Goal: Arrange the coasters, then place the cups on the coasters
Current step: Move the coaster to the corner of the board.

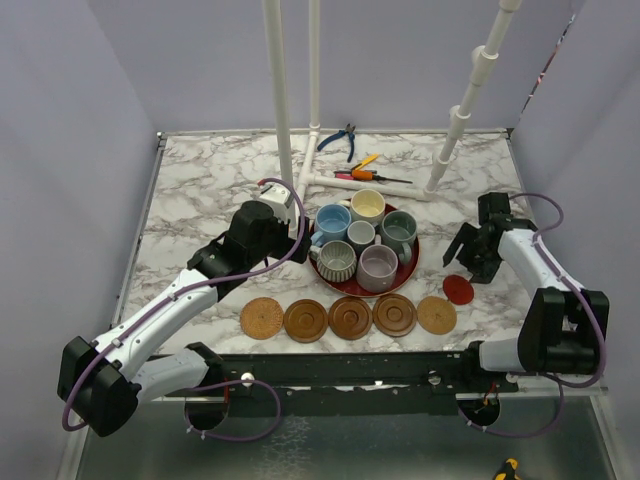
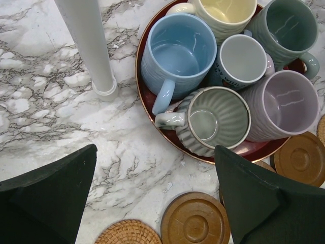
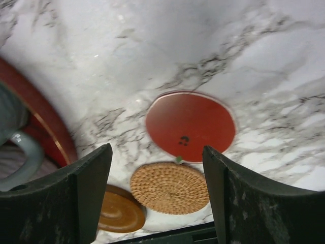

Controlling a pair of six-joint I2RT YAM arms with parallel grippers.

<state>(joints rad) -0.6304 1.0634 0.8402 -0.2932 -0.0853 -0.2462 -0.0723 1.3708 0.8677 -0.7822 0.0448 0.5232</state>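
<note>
Six cups stand packed on a red tray [image 1: 408, 272]: light blue [image 2: 177, 51], cream-yellow [image 2: 223, 12], grey-green [image 2: 287, 28], small pale grey [image 2: 244, 58], ribbed grey-green [image 2: 213, 117] and lavender [image 2: 284, 104]. Several coasters lie in a row in front of the tray, from a woven one [image 1: 262, 318] through brown wooden ones [image 1: 350, 318] to a second woven one [image 1: 437, 315]. The small red coaster [image 3: 190, 127] lies just behind that row's right end. My left gripper [image 2: 155, 150] hangs open left of the tray, holding nothing. My right gripper [image 3: 157, 148] hovers open just behind the red coaster, empty.
A white pipe frame [image 1: 281, 110] rises from the back of the marble table, one upright [image 2: 89, 46] close to the tray's left. Blue pliers [image 1: 343, 138] and a screwdriver [image 1: 362, 163] lie at the back. The table's front edge runs just below the coaster row.
</note>
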